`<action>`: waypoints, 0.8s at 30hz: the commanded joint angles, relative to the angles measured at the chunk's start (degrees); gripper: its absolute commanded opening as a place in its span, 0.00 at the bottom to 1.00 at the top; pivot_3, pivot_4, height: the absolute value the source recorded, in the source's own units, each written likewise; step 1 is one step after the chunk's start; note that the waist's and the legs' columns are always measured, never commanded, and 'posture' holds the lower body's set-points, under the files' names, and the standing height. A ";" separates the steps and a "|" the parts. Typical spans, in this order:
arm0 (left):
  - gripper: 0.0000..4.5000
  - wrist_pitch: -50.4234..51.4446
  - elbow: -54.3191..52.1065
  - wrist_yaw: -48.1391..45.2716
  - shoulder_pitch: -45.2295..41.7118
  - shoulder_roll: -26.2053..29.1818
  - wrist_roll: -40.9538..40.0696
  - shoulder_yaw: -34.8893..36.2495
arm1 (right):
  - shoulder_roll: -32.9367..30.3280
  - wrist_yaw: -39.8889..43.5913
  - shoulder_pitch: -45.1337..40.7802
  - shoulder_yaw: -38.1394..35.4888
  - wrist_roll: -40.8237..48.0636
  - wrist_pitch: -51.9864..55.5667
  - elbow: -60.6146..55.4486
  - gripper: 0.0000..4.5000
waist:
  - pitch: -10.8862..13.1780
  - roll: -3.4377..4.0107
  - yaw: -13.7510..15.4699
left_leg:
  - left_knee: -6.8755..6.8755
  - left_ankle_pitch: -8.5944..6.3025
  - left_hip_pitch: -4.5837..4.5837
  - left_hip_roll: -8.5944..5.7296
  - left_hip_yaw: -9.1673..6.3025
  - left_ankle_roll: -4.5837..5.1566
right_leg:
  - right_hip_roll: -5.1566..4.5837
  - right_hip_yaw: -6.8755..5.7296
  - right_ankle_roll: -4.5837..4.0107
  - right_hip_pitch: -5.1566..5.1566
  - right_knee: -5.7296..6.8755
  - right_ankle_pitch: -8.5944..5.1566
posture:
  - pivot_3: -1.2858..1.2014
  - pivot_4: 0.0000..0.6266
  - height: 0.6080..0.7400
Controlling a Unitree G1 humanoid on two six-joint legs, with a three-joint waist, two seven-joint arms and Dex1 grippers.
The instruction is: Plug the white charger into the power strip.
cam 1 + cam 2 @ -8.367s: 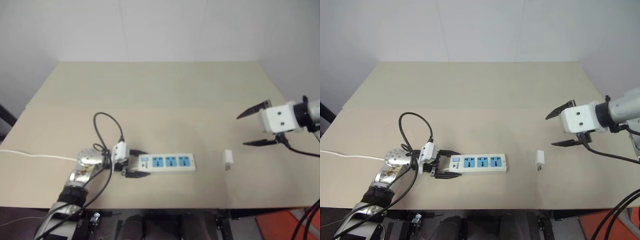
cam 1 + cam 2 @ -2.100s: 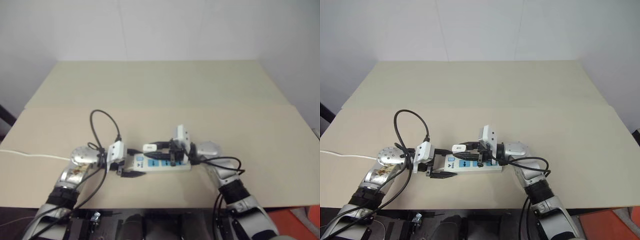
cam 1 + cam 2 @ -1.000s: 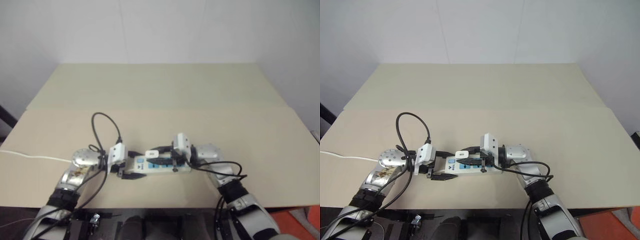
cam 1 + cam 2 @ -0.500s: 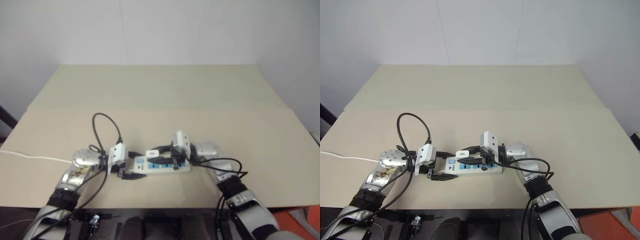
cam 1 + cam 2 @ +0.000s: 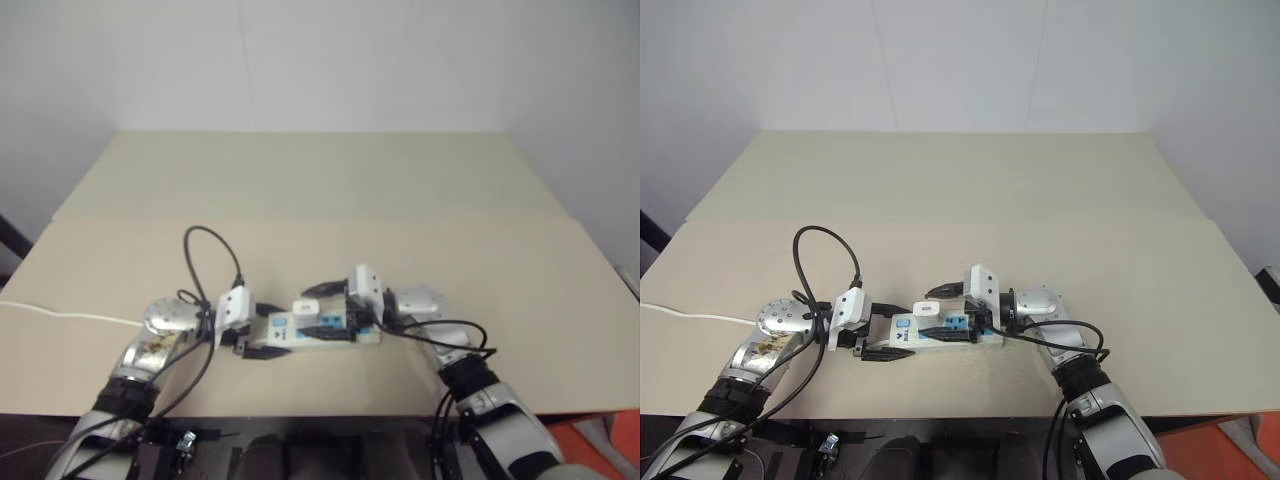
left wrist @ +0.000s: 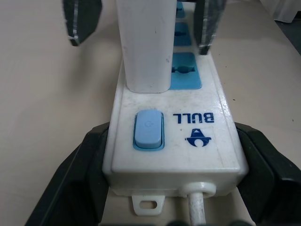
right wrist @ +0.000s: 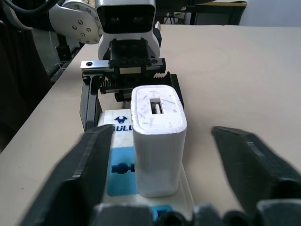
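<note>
White charger (image 7: pixel 157 146) stands upright in the power strip (image 6: pixel 175 141), in the socket nearest the switch end — strip lies near the table's (image 5: pixel 970 190) front edge, at about 6 o'clock from its centre. Left gripper (image 6: pixel 171 186) is clamped on the strip's cord end, at 9 o'clock of the charger. Right gripper (image 7: pixel 174 155) sits at 3 o'clock — fingers (image 7: pixel 89 160) spread either side of the charger, not touching it.
</note>
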 commanded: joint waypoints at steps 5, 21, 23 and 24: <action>0.94 2.36 -4.29 -2.46 -0.98 1.84 -3.32 1.98 | -4.60 0.97 1.61 0.19 -3.30 2.90 -0.44 1.00 | 0.00 -0.01 0.22 | -0.01 0.00 -0.03 0.00 -0.02 0.00 | 0.00 -0.02 -0.01 -0.01 -0.01 -0.01 | 0.52 0.24 1.00; 1.00 9.51 -22.18 -2.17 8.59 12.71 -13.89 15.36 | -17.87 1.42 5.84 -11.47 4.44 8.64 -20.35 1.00 | 0.25 0.08 0.17 | -0.09 0.00 -0.74 0.00 -0.02 -0.01 | -0.10 0.01 -0.05 -0.81 0.06 -0.04 | 0.52 0.24 1.00; 1.00 10.12 -23.42 -1.44 10.15 13.75 -14.83 17.59 | -20.31 1.22 7.15 -14.62 6.84 10.82 -23.46 1.00 | 0.34 0.09 0.17 | -0.09 0.00 -0.79 0.00 -0.02 -0.01 | -0.11 0.01 -0.05 -0.83 0.03 -0.04 | 0.52 0.24 1.00; 1.00 10.49 -23.92 -1.13 10.90 14.20 -15.27 18.59 | -21.51 1.12 7.86 -16.13 7.75 11.63 -24.61 1.00 | 0.35 0.09 0.17 | -0.09 0.00 -0.80 -0.01 -0.01 -0.01 | -0.10 0.00 -0.04 -0.83 0.02 -0.04 | 0.52 0.24 1.00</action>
